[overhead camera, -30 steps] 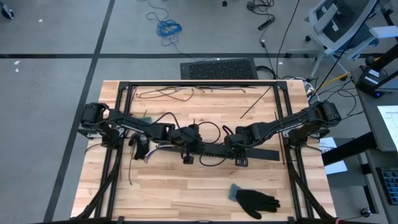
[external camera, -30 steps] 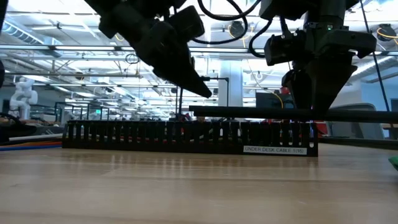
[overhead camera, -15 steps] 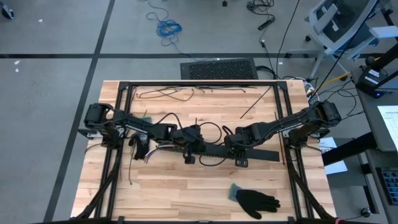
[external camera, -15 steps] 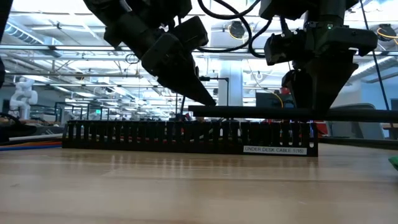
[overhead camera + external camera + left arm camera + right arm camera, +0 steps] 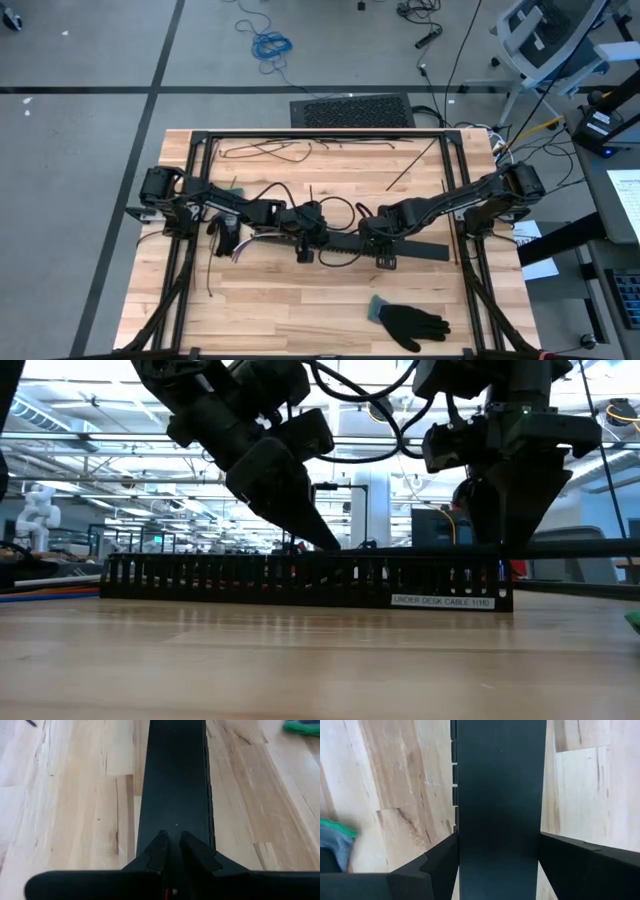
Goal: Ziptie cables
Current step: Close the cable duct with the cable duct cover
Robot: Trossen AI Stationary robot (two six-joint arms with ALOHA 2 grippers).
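The right gripper [image 5: 497, 870] straddles a flat, matte black cover strip [image 5: 497, 785], one dark finger pressed to each long edge, so it grips the strip across its width. Under that strip in the low view sits the black slotted tray [image 5: 300, 582], a long comb-walled plastic channel with a small white label near the right gripper's end. The left gripper [image 5: 171, 851] has its two tapered fingers nearly together, their tips resting on the smooth top of the same strip and holding nothing. The cables [image 5: 255, 238], a loose fan of thin pale wires, lie on the pale wood-plank table [image 5: 300, 300] just behind the left gripper, beside its wrist. A black knit glove [image 5: 412, 322] with a green cuff lies on the table near the right gripper.
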